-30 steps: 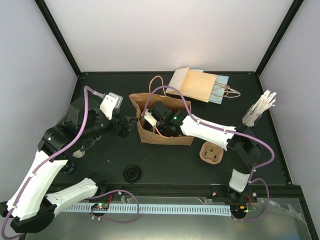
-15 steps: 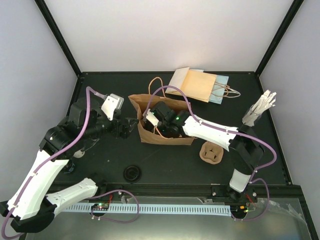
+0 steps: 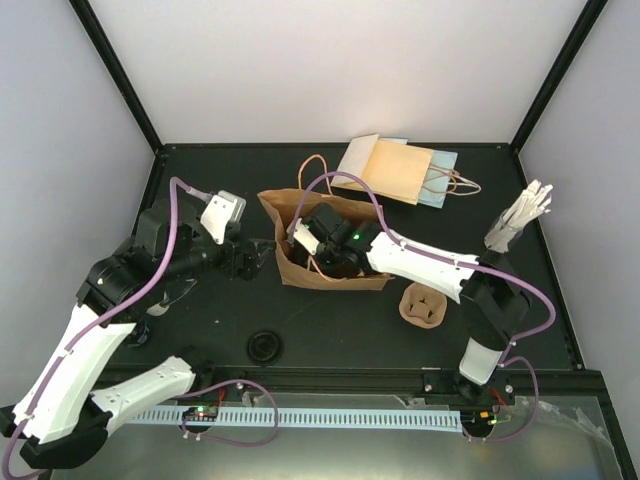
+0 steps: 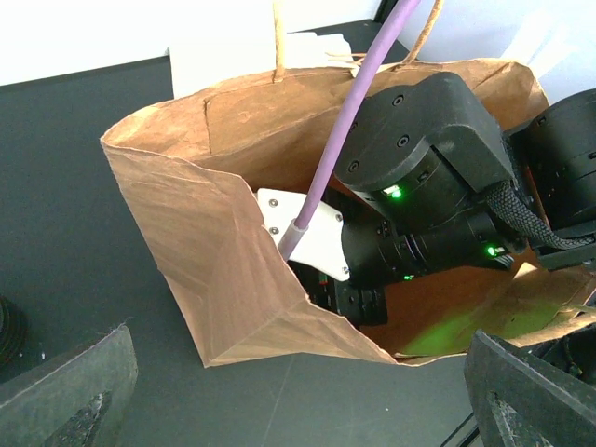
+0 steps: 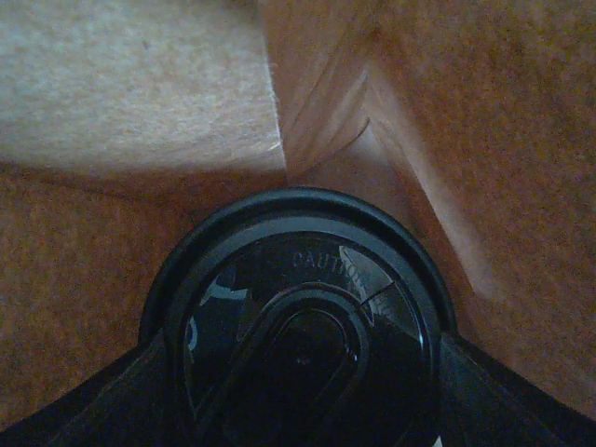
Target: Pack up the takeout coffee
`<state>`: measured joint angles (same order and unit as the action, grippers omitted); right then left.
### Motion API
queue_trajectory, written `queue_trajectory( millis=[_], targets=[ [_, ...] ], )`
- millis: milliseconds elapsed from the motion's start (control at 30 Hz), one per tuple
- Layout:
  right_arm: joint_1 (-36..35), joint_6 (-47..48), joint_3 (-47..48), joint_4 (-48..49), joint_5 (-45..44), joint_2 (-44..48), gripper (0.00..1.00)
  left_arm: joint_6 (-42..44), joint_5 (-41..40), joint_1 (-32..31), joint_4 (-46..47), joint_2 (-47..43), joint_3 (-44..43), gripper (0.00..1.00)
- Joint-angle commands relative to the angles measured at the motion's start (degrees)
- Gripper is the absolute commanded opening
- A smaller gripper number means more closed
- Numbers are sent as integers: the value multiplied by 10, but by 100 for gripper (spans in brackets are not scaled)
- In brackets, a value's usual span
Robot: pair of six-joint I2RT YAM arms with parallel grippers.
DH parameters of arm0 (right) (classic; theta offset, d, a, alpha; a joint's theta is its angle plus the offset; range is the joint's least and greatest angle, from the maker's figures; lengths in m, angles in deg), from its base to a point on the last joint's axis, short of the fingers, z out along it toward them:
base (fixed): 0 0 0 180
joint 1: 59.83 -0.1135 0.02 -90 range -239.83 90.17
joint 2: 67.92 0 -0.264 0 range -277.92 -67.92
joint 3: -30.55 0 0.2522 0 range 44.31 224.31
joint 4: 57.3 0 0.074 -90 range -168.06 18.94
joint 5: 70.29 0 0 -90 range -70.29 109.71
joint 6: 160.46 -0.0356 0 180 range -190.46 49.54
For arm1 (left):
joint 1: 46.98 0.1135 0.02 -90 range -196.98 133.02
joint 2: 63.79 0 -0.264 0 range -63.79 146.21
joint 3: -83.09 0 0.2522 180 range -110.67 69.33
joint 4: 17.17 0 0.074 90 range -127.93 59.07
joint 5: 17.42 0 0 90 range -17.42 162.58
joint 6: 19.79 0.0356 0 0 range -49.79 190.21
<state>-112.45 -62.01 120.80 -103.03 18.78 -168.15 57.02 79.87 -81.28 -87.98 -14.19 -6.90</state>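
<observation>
Cup [image 5: 300,307], one in sight and capped with a black lid, sits deep inside the single open brown bag [image 3: 330,278] at mid-table [image 3: 350,325]. Only the right wrist view shows it: the right jaws are partly spread, pressed against its sides. The left jaws, spread wide and empty, hover just outside the bag. One pulp carrier [image 3: 422,305] and one loose lid [image 3: 264,346] lie nearby.

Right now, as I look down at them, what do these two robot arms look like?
Both the left arm and right arm have smooth white shells on the long links and chunky black joints. A purple cable loops along each. Small green lights glow on the right arm's black wrist, which also carries a white plate. The left fingers are dark grey wedges.
</observation>
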Motion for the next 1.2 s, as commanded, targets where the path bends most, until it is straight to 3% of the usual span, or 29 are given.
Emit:
queue_trajectory(
  millis=[0,133,367,467,500,1167],
  targets=[
    [8,8,-14,-99,-19,-6,39,-3,4,3,0,-6,1,99],
    [8,5,-10,-98,-20,6,61,-3,4,4,-2,-6,-1,99],
    [8,8,11,-114,-22,27,78,-5,6,3,-3,-8,1,99],
    [8,7,15,-117,-21,37,98,-2,8,3,-4,-8,2,99],
    [8,7,16,-117,-20,40,100,-3,8,3,-5,-8,2,99],
    [8,-4,45,-143,2,97,100,-15,7,3,10,-16,38,99]
  ],
)
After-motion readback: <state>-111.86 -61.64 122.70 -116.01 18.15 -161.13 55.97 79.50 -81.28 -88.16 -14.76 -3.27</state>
